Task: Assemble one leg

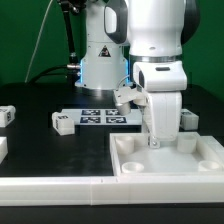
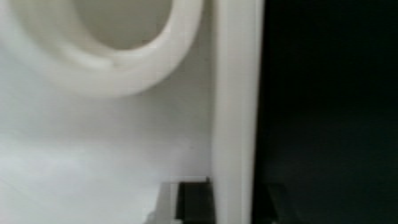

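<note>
Black table (image 1: 40, 145); hand (image 1: 155, 141) near tray (image 1: 170, 173) rim

A large white tray-like panel (image 1: 160, 180) with round sockets (image 2: 128, 62) lies directly under the claw (image 1: 156, 143), on a black table (image 1: 50, 155). The marker board (image 1: 100, 117) lies flat beyond the claw, toward the exterior view's left.
</note>
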### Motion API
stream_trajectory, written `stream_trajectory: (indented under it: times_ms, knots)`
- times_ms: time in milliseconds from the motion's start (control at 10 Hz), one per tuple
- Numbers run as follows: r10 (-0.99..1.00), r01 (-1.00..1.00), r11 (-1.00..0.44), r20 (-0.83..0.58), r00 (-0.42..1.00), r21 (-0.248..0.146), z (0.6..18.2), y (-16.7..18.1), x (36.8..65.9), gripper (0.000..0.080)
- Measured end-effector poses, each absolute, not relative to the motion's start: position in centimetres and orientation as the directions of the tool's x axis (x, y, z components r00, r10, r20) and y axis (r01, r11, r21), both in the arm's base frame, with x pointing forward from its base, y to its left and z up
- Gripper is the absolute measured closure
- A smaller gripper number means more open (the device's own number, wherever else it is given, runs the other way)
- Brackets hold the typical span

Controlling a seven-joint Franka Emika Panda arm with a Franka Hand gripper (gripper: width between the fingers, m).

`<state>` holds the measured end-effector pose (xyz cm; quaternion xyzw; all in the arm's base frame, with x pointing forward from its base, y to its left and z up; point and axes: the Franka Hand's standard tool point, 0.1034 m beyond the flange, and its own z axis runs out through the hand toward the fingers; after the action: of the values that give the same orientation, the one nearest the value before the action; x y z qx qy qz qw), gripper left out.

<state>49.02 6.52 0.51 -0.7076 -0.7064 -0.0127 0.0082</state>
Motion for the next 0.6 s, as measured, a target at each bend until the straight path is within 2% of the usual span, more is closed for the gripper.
stream_trajectory:
  times_ms: [500,600]
  knots:
    - [0.999,0.999,-0.035,0.025,0.035,-0.005,0.46,6.59,48.99,0.0749]
    - [0.999,0.999,-0.035,0.025,0.035,-0.005,0.46,6.57,48.99,0.0571]
